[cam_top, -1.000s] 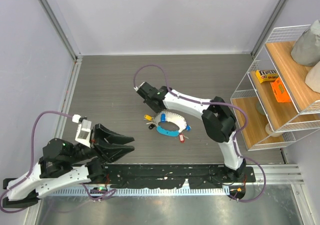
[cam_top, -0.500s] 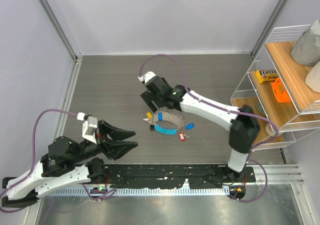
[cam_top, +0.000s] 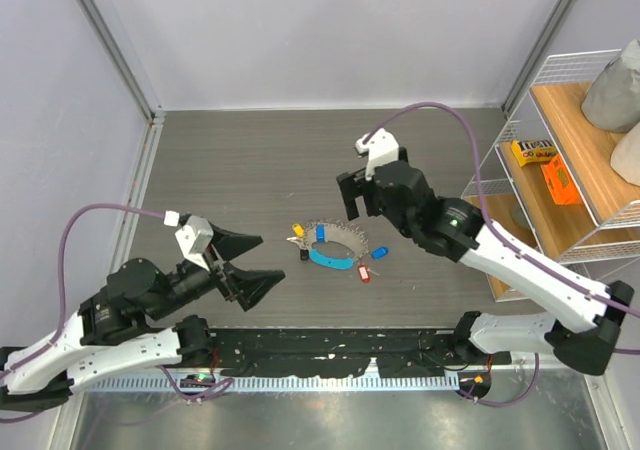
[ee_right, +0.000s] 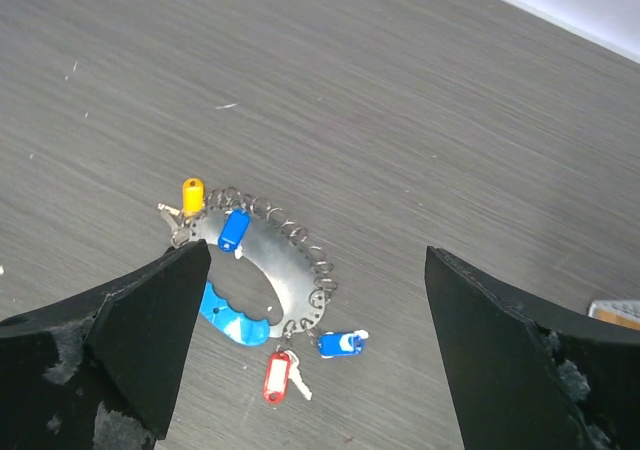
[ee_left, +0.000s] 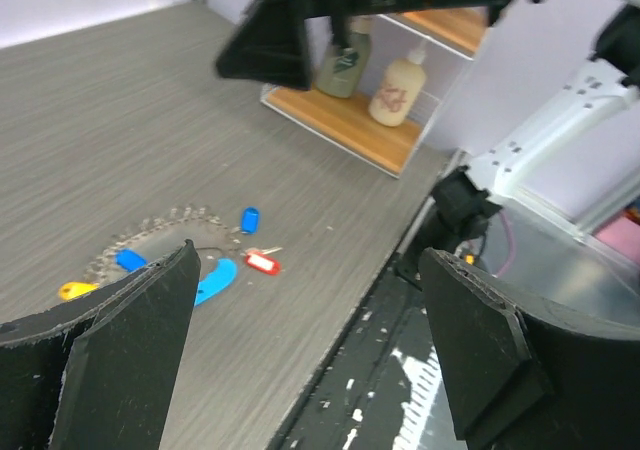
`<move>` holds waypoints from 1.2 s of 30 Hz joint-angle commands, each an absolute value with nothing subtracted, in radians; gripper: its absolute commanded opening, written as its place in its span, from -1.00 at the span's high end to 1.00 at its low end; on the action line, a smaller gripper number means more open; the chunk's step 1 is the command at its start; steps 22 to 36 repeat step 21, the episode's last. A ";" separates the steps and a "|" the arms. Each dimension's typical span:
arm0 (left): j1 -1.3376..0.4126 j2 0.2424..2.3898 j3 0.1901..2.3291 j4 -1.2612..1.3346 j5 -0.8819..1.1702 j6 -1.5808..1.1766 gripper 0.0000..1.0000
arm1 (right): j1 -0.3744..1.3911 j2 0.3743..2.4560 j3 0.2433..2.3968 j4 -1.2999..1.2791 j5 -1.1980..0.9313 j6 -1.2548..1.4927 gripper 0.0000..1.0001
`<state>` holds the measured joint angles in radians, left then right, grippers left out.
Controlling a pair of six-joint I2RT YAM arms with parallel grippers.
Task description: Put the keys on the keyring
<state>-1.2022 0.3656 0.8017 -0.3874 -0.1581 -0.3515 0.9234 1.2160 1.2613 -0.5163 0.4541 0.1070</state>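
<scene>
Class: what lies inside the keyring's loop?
Inside the keyring, only the bare grey-brown table top shows. A blue key tag overlaps the rim. Nothing covers it.

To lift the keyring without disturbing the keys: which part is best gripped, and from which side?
Probably the light-blue band, from straight above: the keyring lies flat on the table, and the band is a smooth, solid stretch.
</scene>
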 commanded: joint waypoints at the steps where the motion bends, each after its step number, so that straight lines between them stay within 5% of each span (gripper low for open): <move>1: -1.203 0.406 0.877 -0.458 -0.320 -0.298 -0.99 | 0.928 1.083 1.218 -0.543 0.584 0.181 -0.91; 9: -1.203 0.448 0.922 -0.494 -0.497 -0.242 -0.99 | 0.928 0.947 1.178 -0.577 0.589 0.178 -0.90; 36: -1.201 0.456 0.928 -0.488 -0.509 -0.203 -0.99 | 0.930 0.928 1.166 -0.578 0.550 0.129 -0.91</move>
